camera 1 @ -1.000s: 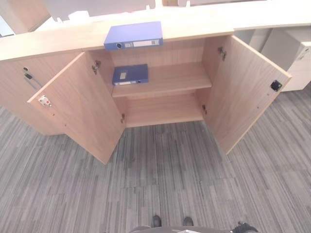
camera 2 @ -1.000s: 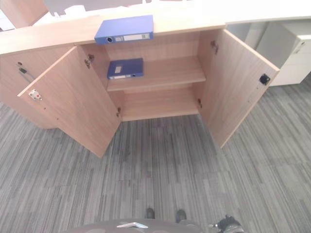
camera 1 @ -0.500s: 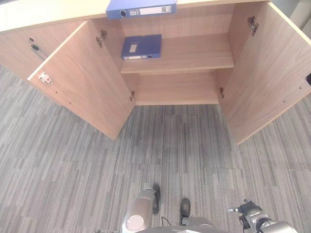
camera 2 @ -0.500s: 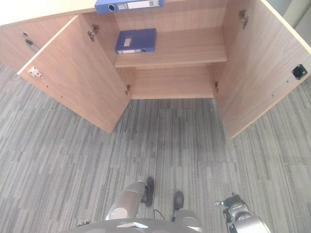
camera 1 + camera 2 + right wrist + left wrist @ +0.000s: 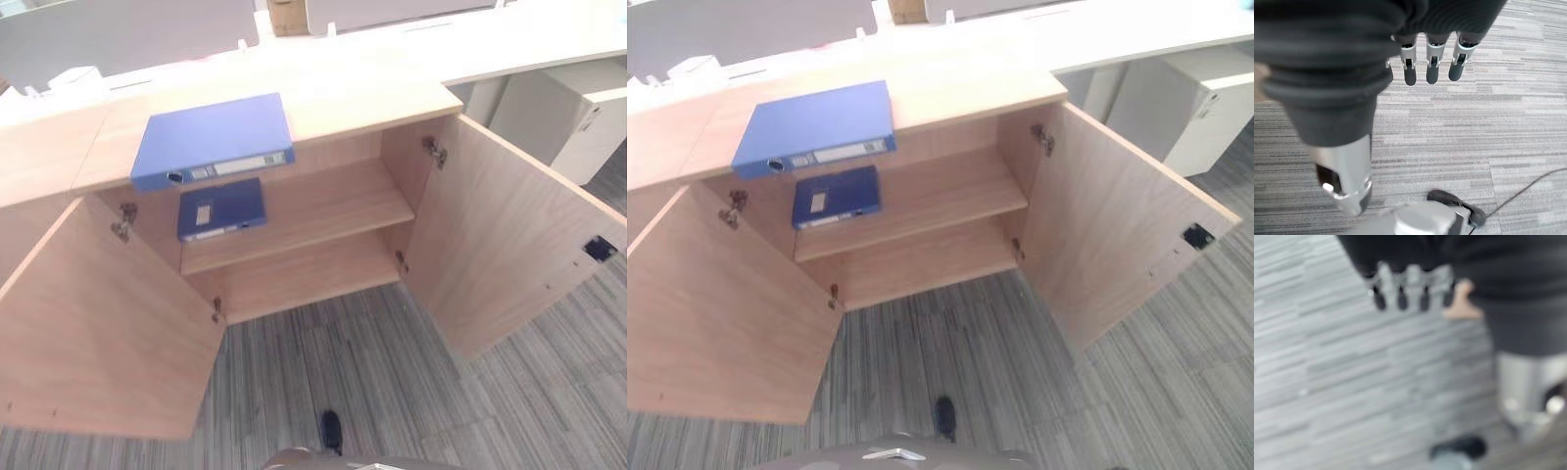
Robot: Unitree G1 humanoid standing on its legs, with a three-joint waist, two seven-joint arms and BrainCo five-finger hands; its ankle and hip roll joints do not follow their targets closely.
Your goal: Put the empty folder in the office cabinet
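Observation:
A blue folder point(image 5: 213, 140) lies flat on top of the wooden office cabinet point(image 5: 343, 103), near its front edge and left of the middle. Both cabinet doors stand open: the left door point(image 5: 98, 323) and the right door point(image 5: 509, 235). A second, darker blue folder point(image 5: 221, 208) lies on the left part of the upper shelf point(image 5: 323, 211) inside. My left hand point(image 5: 1410, 284) hangs over the grey carpet with relaxed fingers and holds nothing. My right hand point(image 5: 1432, 61) hangs likewise, fingers straight, empty. Both hands are far below the cabinet top.
The lower shelf point(image 5: 313, 279) holds nothing. A white drawer unit point(image 5: 563, 108) stands right of the cabinet under a white desk top point(image 5: 509, 44). Striped grey carpet point(image 5: 392, 372) spreads between the open doors.
The camera has tilted up and the cabinet looks closer: its top and the folder on it are back in full view. Both arms have dropped out of the eye views. The folders have not moved.

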